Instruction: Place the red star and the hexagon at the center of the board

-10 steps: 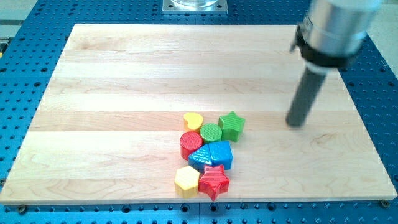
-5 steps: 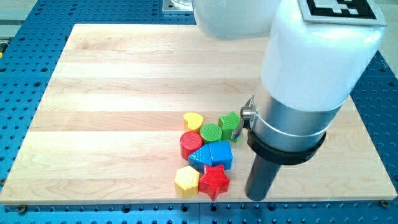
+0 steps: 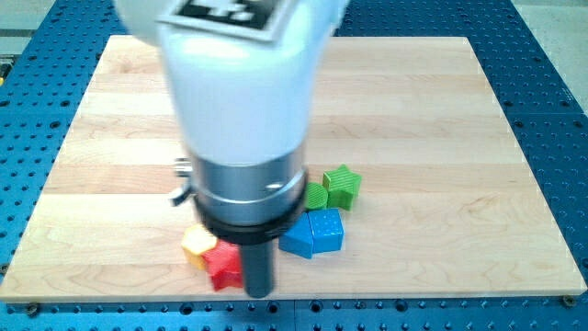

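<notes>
My tip [image 3: 260, 293] is sitting at the board's [image 3: 441, 138] bottom edge, touching the red star [image 3: 221, 266] lying at its 9 o'clock. Yellow hexagon [image 3: 197, 245] is lying at the star's 10 o'clock, touching it. No pincer here, just a rod holding nothing. Arm is hiding other blocks; blue blocks [image 3: 313, 233], green star [image 3: 342, 187], green cylinder [image 3: 316, 195] are showing at 2 o'clock.

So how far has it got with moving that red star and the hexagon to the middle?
Nothing looks done: the red star and the yellow block beside it, presumably the hexagon, sit near the board's bottom edge. My tip stands just right of the star. Both need pushing up to the center.
</notes>
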You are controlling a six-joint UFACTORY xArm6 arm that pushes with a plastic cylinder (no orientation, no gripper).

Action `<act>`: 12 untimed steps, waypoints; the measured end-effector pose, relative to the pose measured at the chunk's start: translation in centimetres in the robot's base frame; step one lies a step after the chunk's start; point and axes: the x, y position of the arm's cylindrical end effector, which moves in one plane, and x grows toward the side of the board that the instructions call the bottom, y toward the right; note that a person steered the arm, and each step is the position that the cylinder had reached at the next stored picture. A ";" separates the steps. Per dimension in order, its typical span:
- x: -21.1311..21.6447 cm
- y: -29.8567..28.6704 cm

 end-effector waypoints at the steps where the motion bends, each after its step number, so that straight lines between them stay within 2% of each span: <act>1: -0.1 -3.5; 4: -0.1 -13.1; 5: -0.1 -13.7; 6: -2.4 -13.4; 7: -9.0 -9.3; 9: -10.4 -9.7; 10: -10.3 -15.4; 11: -5.8 -18.7; 12: -0.1 -14.2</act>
